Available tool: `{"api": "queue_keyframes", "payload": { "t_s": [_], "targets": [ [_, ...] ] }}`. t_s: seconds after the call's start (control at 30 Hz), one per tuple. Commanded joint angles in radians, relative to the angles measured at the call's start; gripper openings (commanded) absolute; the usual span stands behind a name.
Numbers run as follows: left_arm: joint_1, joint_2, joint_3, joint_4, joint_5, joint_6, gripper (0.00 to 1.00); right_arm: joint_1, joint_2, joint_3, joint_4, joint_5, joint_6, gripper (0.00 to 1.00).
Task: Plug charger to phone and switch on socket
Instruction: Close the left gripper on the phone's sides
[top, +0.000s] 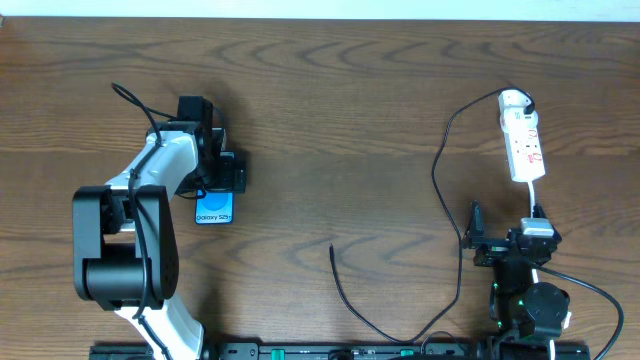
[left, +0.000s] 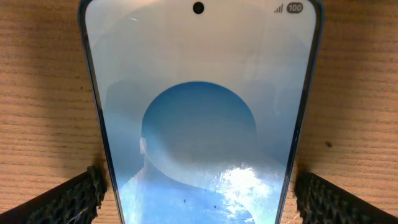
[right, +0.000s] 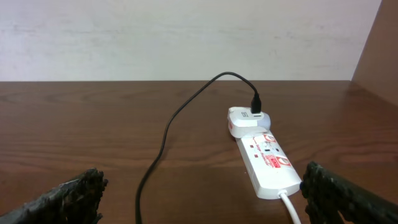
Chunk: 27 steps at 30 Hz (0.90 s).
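The phone lies flat at the left, blue screen up, its upper part hidden under my left gripper. In the left wrist view the phone fills the frame, and my left gripper is open with one finger on each side of it, a thin strip of wood showing between. The charger cable has its free end mid-table and loops round to an adapter on the far end of the socket. My right gripper is open and empty just before the socket; the cable runs along the table to its left.
The socket's white cord runs back toward the right arm. Thick black robot cables trail at the bottom right and over the left arm. A pale wall stands behind the table's far edge.
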Motion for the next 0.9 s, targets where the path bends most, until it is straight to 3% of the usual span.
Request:
{"api": "queue_keyframes", "payload": {
  "t_s": [0.0,0.5,0.87],
  "targets": [
    [-0.006,0.042,-0.046,-0.011,-0.072,0.002,0.99,0.005,-0.006,-0.002,-0.004,0.005,-0.011,0.99],
    [-0.006,0.042,-0.046,-0.011,-0.072,0.002,1.00,0.005,-0.006,-0.002,-0.004,0.005,-0.011,0.99],
    [-0.006,0.042,-0.046,-0.011,-0.072,0.002,0.93,0.005,-0.006,-0.002,-0.004,0.005,-0.011,0.99]
  ]
}}
